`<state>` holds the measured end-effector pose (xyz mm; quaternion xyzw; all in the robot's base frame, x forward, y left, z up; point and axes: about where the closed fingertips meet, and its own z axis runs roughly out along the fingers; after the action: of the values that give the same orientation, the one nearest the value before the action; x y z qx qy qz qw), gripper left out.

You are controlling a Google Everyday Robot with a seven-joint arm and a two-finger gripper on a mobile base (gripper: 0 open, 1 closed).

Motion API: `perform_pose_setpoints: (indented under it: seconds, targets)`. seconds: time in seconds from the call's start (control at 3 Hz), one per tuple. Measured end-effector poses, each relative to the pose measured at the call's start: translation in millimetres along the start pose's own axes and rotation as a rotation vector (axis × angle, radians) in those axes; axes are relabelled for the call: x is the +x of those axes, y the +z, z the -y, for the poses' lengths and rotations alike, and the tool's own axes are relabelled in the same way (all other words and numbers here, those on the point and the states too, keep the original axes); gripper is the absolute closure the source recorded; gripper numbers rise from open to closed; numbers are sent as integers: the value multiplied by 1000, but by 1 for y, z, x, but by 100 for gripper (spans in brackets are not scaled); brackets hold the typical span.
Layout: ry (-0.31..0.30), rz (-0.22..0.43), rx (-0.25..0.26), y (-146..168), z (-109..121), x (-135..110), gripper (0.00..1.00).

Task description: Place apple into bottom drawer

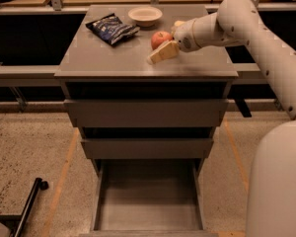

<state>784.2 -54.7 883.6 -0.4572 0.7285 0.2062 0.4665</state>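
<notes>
The red-orange apple [159, 37] sits on the grey cabinet top [108, 58], right of the middle. My gripper [164, 44] reaches in from the right and is open. One tan finger [163, 53] lies just in front of the apple, close beside it; the other is hidden behind it. The apple rests on the top and is not lifted. The bottom drawer [148, 206] is pulled out at the foot of the cabinet, a deep grey box with nothing in it.
A white bowl [145, 15] and a dark snack bag [112, 28] lie at the back of the top. A pale yellow sponge [178, 23] peeks out behind my wrist. The two upper drawers [145, 113] are shut. My white arm and base fill the right side.
</notes>
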Motion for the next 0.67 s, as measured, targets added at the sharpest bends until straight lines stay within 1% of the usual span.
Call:
perform_pose_setpoints:
  seconds: [0.33,0.67]
  targets:
    - [24,56,33,27,16,-4,0]
    - [41,78,48,51,27,-3,0]
